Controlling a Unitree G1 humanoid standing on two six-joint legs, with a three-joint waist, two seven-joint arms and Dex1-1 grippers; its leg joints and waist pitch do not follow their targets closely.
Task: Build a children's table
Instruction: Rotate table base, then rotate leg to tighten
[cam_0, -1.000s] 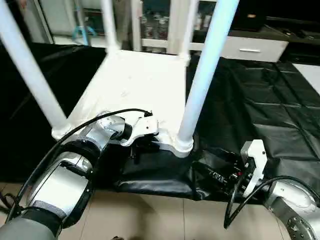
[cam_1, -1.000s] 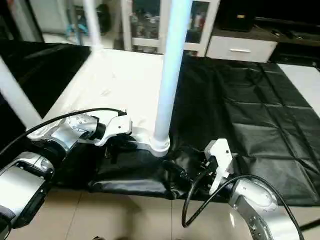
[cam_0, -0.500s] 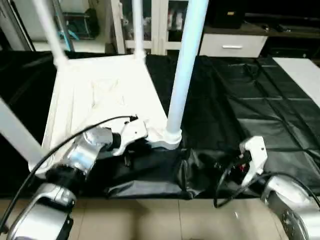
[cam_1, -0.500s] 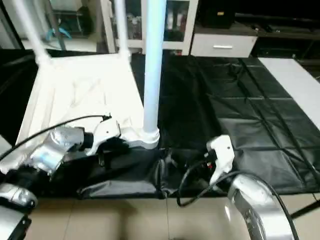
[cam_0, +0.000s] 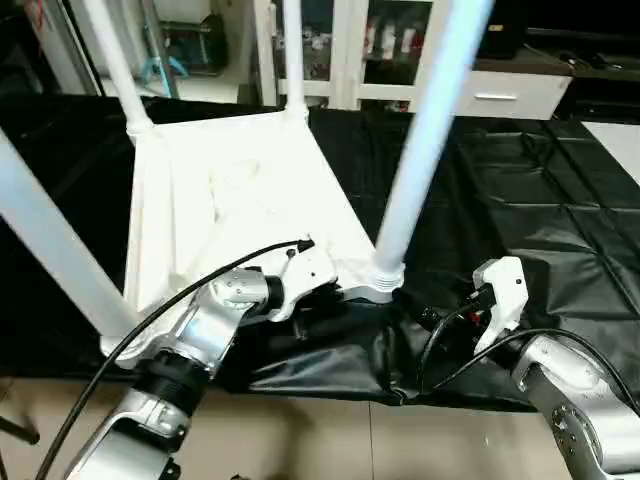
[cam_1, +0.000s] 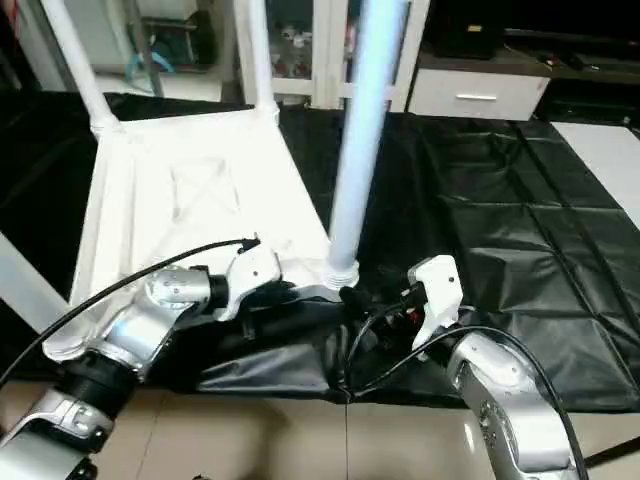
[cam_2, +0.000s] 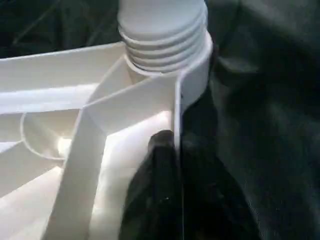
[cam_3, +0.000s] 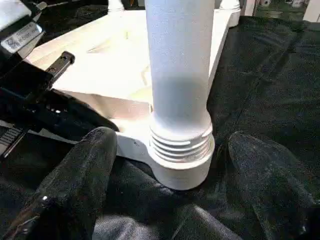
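smooth white plastic tabletop (cam_0: 250, 190), legs (cam_0: 425, 150); glossy creased black sheet (cam_0: 540, 200)

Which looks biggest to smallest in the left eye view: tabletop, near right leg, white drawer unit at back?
1. tabletop
2. near right leg, though its nearness to the camera inflates it
3. drawer unit, far back, so its true size is unsure

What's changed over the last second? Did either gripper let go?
The left arm has stretched out, and the tabletop seems to have swung slightly with it, though the camera also shifted. Unchanged: left gripper clamped on the tabletop's rim beside the near leg; right gripper open by that leg's base, holding nothing.
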